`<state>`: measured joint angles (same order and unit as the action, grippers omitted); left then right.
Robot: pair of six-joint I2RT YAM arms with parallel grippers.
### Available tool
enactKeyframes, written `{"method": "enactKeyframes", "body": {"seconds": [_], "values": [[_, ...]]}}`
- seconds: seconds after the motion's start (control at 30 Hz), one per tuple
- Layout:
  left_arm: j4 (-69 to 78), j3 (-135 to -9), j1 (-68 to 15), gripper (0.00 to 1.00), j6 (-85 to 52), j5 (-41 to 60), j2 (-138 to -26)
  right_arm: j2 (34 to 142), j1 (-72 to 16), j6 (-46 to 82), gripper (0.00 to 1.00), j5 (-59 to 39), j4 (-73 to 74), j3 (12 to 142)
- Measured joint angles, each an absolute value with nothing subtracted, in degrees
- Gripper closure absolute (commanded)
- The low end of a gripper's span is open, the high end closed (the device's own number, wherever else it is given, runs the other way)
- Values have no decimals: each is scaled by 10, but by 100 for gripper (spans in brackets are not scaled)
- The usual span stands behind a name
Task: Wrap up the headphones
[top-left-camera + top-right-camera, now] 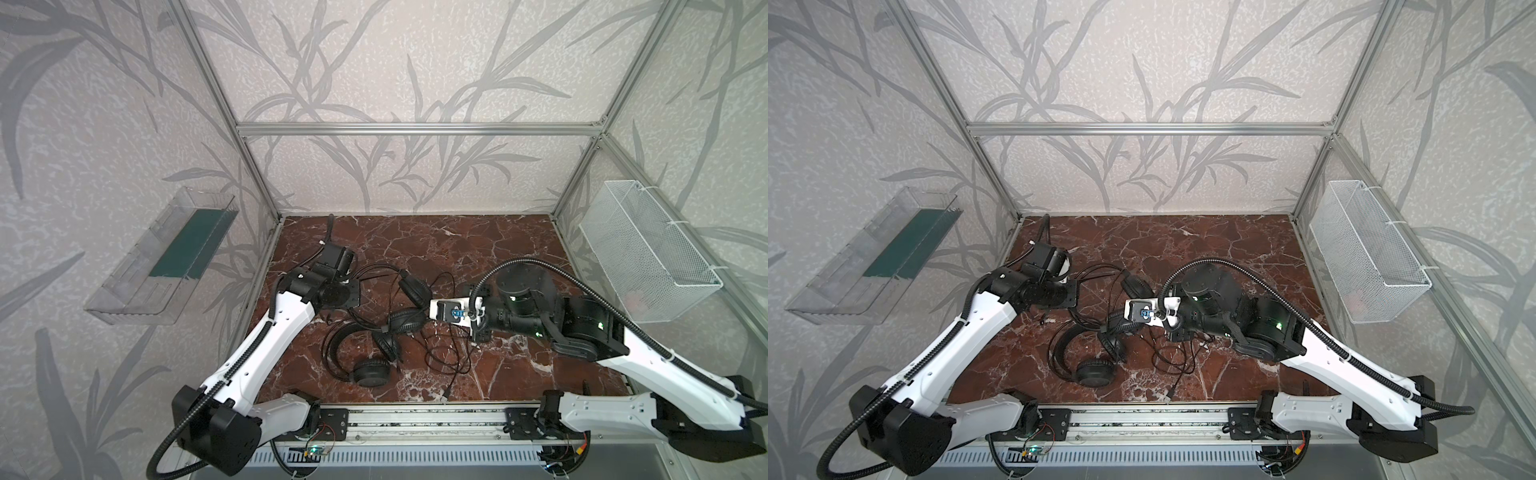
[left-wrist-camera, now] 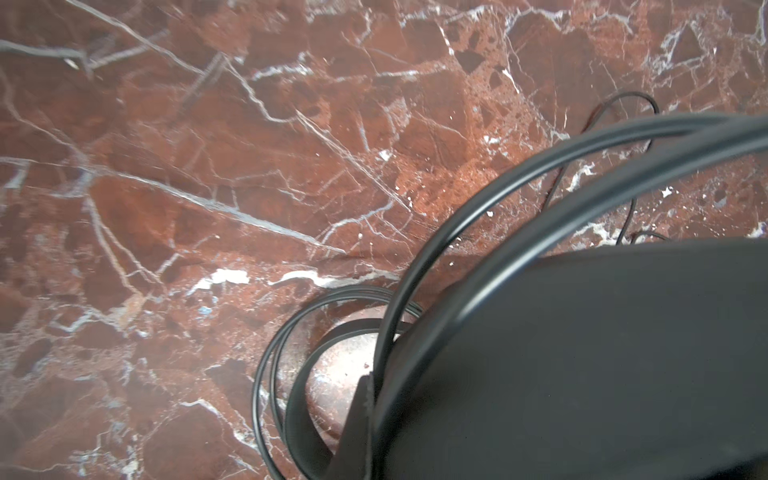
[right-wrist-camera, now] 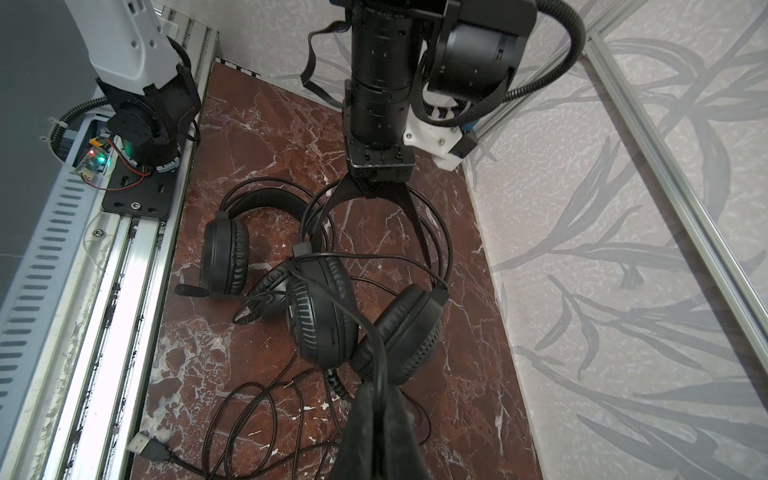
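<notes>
Rail (image 1: 415, 419) side first. A USB plug (image 3: 143, 446) lies on the table (image 1: 457, 245), well rail-ward of the ridged earcup (image 3: 320, 316). Its loose cable (image 3: 174, 459) wanders in untidy loops between plug and that earcup.

Second headset (image 1: 372, 374) rests on the table, untouched by either tool. One round cup lies rail-ward of the ridged earcup, the other just beside it. A short mic boom shows in the right wrist view.

The ridged earcup stands on edge, with the smooth earcup (image 3: 399, 332) just beyond it on the far side. Both belong to the held headset (image 1: 409, 322): black, padded, thin wire headband (image 3: 419, 228) with a flat strap.

Right tool (image 3: 378, 419) sits just beside the ridged earcup on the right arm's side. Its fingers are pressed together, pinching the pinched cable (image 3: 377, 365) that crosses the cup's face.

Left tool (image 3: 376, 183) is beyond the ridged earcup, toward the left arm, and clamped on the crown of the headband.

The headset's long axis runs from the left tool to the two cups, pointing roughly at the right tool. The slack lies rail-ward, nearer the right arm.

Judged: the left arm anchors and the right arm is placed to lead the cable round. No tidy turns show, so the wrap looks barely begun. The loops may snag the second headset, and which headset owns the plug cannot be told
</notes>
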<state>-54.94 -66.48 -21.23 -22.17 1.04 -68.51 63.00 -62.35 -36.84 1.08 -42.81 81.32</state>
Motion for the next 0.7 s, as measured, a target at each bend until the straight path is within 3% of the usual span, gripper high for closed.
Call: {"method": "enactKeyframes", "body": {"seconds": [0.3,0.7], "values": [[-535,-630,-241,100,-200,-3,-632,627,-621,-374,100,25,-424,798],[-519,-628,-323,100,-165,15,-665,710,-612,-378,100,-10,-430,878]]}}
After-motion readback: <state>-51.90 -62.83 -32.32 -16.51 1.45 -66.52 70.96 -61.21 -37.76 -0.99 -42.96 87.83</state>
